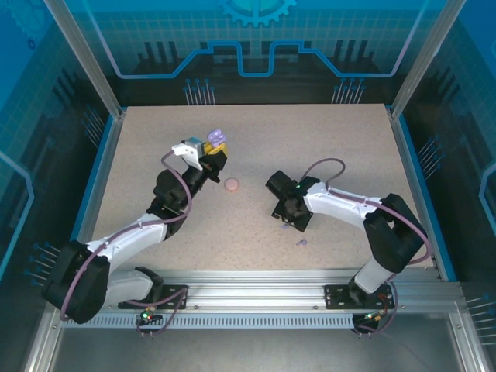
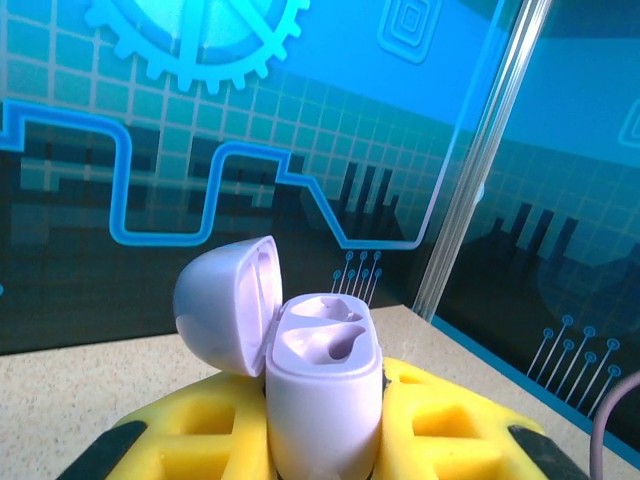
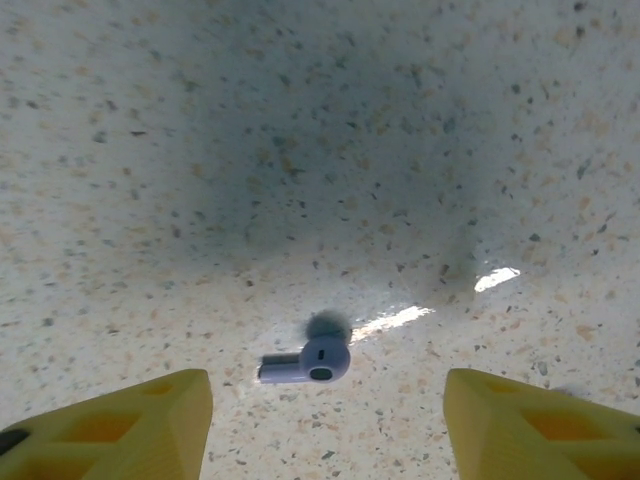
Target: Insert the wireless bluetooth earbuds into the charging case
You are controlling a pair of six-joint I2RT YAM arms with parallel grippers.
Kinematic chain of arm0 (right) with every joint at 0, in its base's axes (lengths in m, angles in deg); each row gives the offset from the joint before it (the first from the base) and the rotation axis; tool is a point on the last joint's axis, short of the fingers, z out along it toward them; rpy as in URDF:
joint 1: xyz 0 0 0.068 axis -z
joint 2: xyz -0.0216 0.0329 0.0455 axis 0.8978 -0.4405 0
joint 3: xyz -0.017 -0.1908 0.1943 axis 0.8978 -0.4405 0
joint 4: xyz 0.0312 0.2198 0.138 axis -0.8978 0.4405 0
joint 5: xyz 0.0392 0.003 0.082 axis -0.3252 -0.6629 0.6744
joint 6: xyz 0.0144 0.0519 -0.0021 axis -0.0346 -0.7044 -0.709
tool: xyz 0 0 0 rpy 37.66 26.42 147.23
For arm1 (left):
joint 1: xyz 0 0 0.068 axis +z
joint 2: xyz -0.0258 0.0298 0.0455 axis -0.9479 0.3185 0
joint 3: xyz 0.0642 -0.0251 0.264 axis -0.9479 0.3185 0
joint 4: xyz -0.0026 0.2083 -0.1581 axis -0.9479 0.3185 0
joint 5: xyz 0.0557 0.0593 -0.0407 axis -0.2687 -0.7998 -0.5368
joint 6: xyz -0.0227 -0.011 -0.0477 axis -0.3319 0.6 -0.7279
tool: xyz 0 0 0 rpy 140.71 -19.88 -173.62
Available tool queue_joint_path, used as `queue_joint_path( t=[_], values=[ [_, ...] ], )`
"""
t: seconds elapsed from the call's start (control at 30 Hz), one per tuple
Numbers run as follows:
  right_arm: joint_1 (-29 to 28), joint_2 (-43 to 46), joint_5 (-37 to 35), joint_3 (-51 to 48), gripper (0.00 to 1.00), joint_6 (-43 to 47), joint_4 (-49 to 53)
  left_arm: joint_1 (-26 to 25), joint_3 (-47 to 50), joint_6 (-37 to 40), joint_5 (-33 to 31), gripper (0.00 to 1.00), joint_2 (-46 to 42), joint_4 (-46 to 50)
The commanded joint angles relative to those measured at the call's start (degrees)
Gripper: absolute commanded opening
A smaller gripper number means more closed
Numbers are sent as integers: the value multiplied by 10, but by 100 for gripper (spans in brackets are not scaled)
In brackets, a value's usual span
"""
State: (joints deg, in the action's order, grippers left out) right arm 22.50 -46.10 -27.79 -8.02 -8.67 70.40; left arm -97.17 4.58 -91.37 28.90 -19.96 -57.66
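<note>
Well, the left hand [image 1: 209, 157] is clamped on the lilac charging case [image 2: 325, 385], holding it up off the table [image 1: 349, 147] with the lid swung open and both seats bare. On the other side the right hand [image 3: 325, 420] hangs low over the table with its fingers [image 3: 120, 425] apart. A lilac earbud [image 3: 305, 362] lies on its side on the surface between them, untouched. A second lilac bud [image 1: 301, 242] sits a little nearer the arm bases, and a round pink case [image 1: 231, 184] rests between the two arms.

The bud is the worry, to my eye. It is tiny, rounded and lying flat on a slick surface, so fingers closing a little high or off-centre could squirt it sideways. They might also pinch only the stem and leave it twisted. A skewed grip would make seating it awkward, since the seats are shaped, and a hard push might tip the case in the left hand.
</note>
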Motion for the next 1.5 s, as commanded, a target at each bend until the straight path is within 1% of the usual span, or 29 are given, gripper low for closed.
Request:
queue_joint_path(
  t=[0.0, 0.07, 0.17, 0.5, 0.7, 1.2, 1.3, 1.37, 1.47],
  values=[
    [-9, -17, -7, 11, 57, -54, 20, -3, -15, 17, 7, 0, -3, -12],
    [-11, -26, -5, 13, 51, -62, 20, -4, -14, 16, 7, 0, -3, -11],
    [-14, -38, 0, 19, 46, -65, 19, -4, -12, 18, 7, 0, -3, -11],
    [-27, -64, 11, 24, 46, -77, 11, -4, -14, 20, 17, 0, -4, -6],
    [-27, -67, 1, 23, 43, -78, 9, -4, -14, 22, 19, 0, -7, -5],
    [-17, -84, -11, 29, 30, -62, 6, -4, -16, 23, 22, 0, -8, 1],
    [-14, -86, -15, 32, 30, -54, 12, -4, -17, 23, 23, 0, -9, 2],
    [-12, -86, -21, 33, 33, -47, 16, -4, -19, 24, 25, 0, -10, 3],
    [-7, -84, -31, 35, 32, -23, 17, -4, -20, 23, 26, 0, -13, 4]
  ],
)
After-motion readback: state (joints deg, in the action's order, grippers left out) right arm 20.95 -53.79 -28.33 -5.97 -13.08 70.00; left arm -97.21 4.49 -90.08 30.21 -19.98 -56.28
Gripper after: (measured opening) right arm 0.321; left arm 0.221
